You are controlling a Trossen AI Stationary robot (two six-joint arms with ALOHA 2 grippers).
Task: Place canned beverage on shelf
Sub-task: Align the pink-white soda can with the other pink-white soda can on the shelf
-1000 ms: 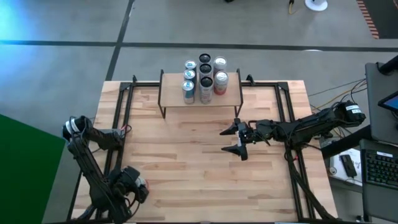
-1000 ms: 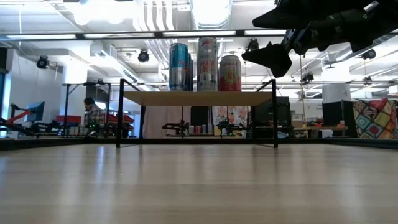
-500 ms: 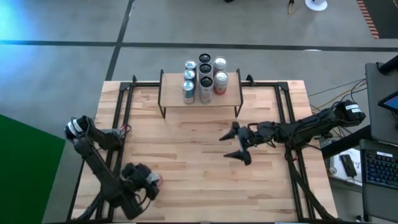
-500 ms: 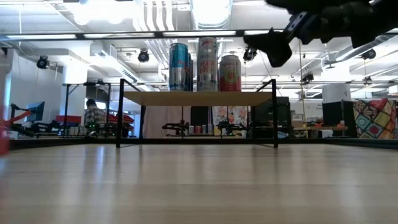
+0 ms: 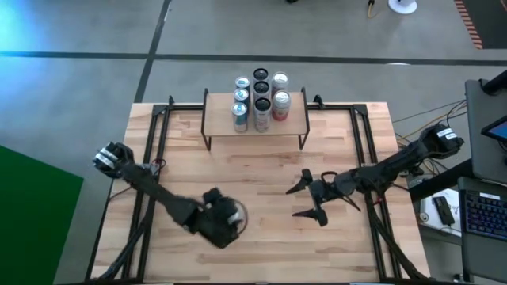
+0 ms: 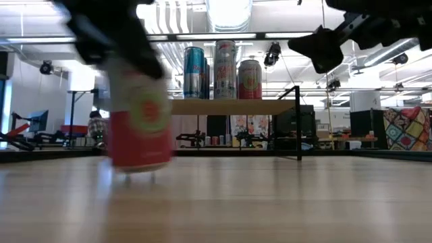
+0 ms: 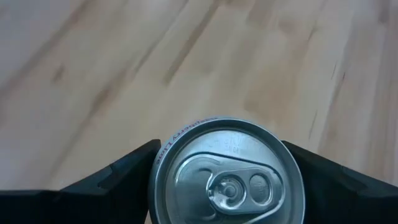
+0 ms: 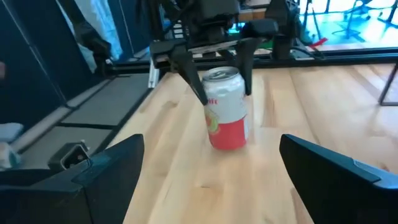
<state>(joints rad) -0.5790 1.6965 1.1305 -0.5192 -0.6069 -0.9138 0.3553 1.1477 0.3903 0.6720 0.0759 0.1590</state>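
A red and white can point(image 8: 227, 115) stands upright between the fingers of my left gripper point(image 5: 226, 218), which is shut on it over the table's near middle. The same can shows blurred in the low view point(image 6: 140, 115); whether its base touches the wood, I cannot tell. The shelf point(image 5: 218, 120), a light plank on thin black legs point(image 6: 216, 106), stands at the far edge with several cans point(image 5: 260, 99) upright on its top. My right gripper point(image 5: 295, 201) hovers open to the right of the held can, pointing level at it. My left gripper pinches the can's upper side wall point(image 8: 208, 93) between its two fingers point(image 8: 194, 78), just below the rim. The fingers slant down from the table's left, one on each side of the lid point(image 7: 227, 177). The can stays upright below them.
Black metal rails point(image 5: 154, 142) run along the table's left and right sides point(image 5: 366, 138). Bare wood point(image 5: 253, 170) lies between the held can and the shelf. A desk with a keyboard point(image 5: 483, 210) stands beyond the right edge.
My left gripper has swept from the near left corner toward the table's middle, rolling its wrist and carrying the can along upright. My right gripper has drifted a little toward the near edge, still open.
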